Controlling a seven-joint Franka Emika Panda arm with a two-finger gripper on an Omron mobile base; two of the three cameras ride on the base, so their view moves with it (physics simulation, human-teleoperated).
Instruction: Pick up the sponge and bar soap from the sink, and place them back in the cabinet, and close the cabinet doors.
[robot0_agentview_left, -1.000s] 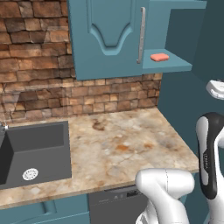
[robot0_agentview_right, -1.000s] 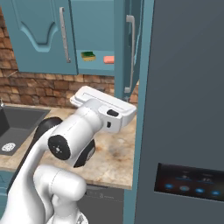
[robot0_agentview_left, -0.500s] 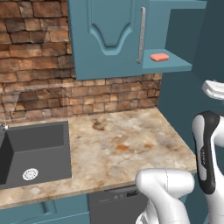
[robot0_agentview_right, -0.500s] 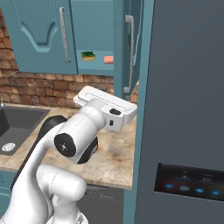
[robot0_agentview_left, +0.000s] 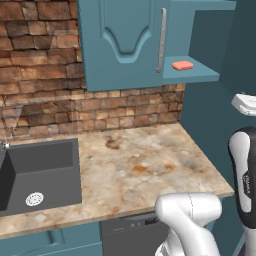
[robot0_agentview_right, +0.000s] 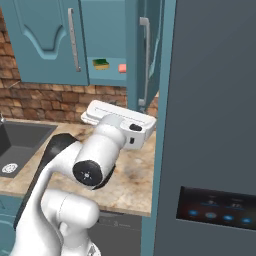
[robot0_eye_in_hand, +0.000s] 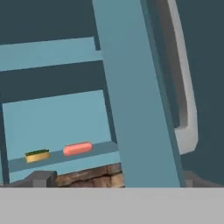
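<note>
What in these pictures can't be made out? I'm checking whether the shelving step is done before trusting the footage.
- Sponge: hidden in the left base view behind the shut left cabinet door; there just the bar soap shows.
- Gripper: its fingertips are barely visible at the hand view's bottom edge.
- Open right door: seen edge-on in the right base view, so its panel is unreadable.
- Sink: cut off by the left edge.

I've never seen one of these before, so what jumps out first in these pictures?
The big white robot arm fills the foreground before a marble counter. Above it, a teal cabinet stands open, with a pink bar soap and a yellow-green sponge on its shelf. At left sits a dark sink.
</note>
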